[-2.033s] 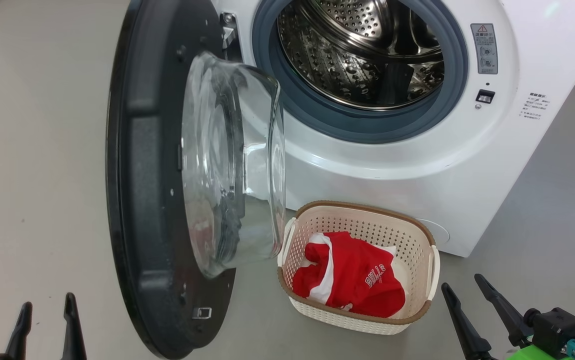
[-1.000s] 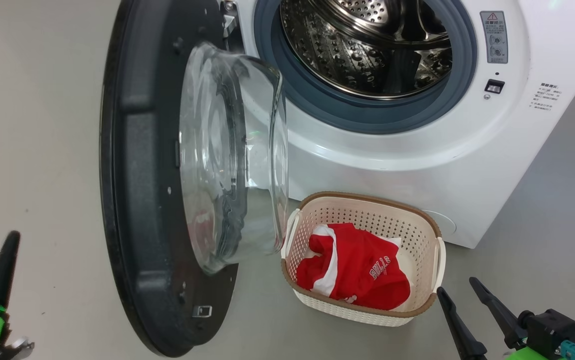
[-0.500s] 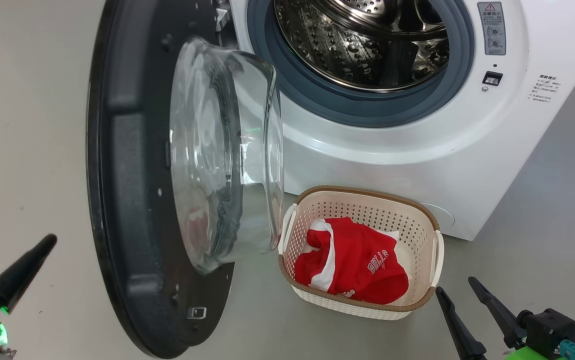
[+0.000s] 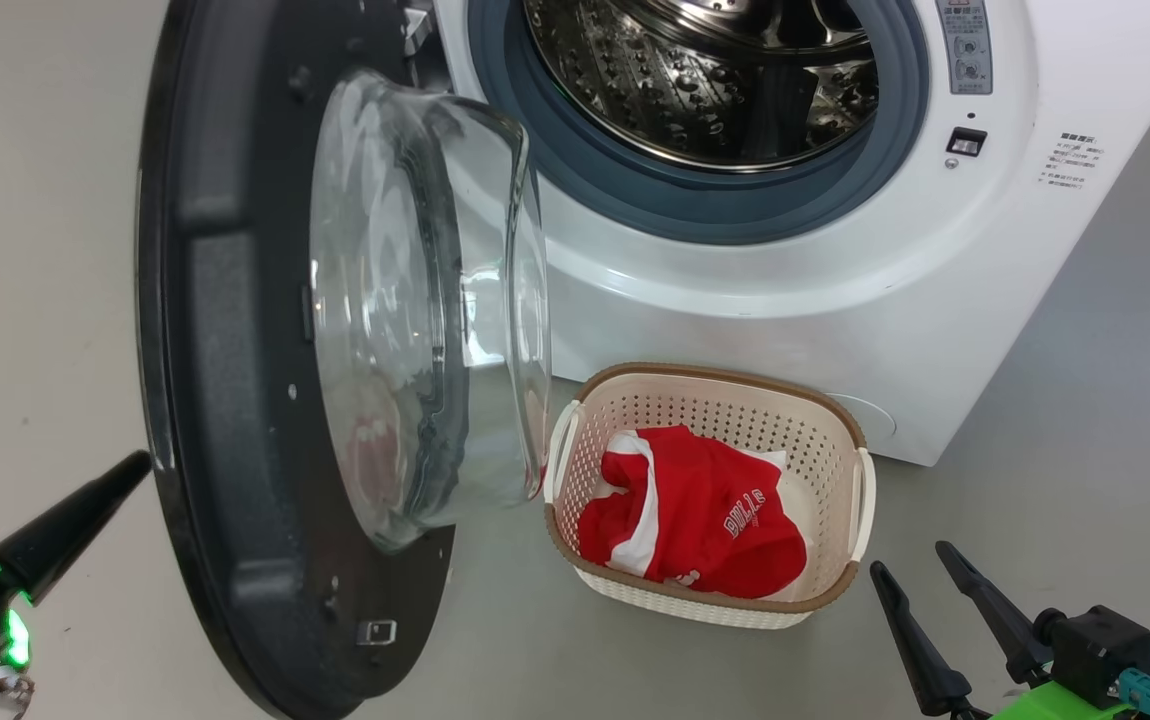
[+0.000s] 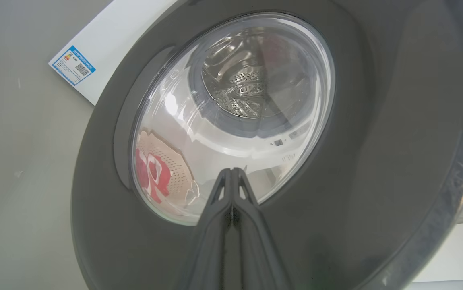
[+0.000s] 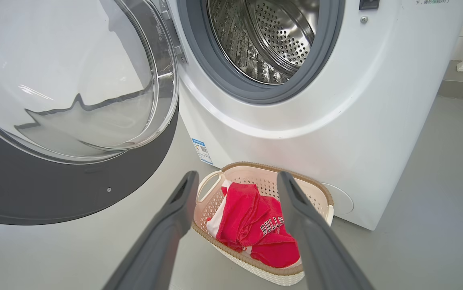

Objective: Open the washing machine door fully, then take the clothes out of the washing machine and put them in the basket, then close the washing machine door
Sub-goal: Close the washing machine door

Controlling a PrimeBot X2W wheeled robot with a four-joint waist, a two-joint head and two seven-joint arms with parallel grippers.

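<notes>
The washing machine (image 4: pixel 835 300) stands with its steel drum (image 4: pixel 705 80) bare. Its door (image 4: pixel 225 400) hangs open to the left, the glass bowl (image 4: pixel 415 300) facing the basket. The clothes (image 4: pixel 695 515), a red garment with white lettering, lie in the cream basket (image 4: pixel 715 372) on the floor below the opening. My left gripper (image 4: pixel 138 463) is shut, its tip right at the door's outer rim; I cannot tell whether it touches. In the left wrist view the shut gripper (image 5: pixel 231 172) points at the door's outer face (image 5: pixel 376 141). My right gripper (image 4: pixel 912 560) is open and holds nothing, right of the basket. In the right wrist view its fingers (image 6: pixel 183 193) frame the basket (image 6: pixel 316 185) and clothes (image 6: pixel 255 225).
Grey floor (image 4: pixel 1085 400) stretches to the right of the machine and left of the door. A blue label sticker (image 6: pixel 202 151) sits low on the machine's front. The door latch socket (image 4: pixel 965 142) is right of the grey gasket (image 4: pixel 715 210).
The camera has shifted. My left gripper has shut, turned and moved right, up to the door's outer rim. The right gripper, basket and clothes have stayed put.
</notes>
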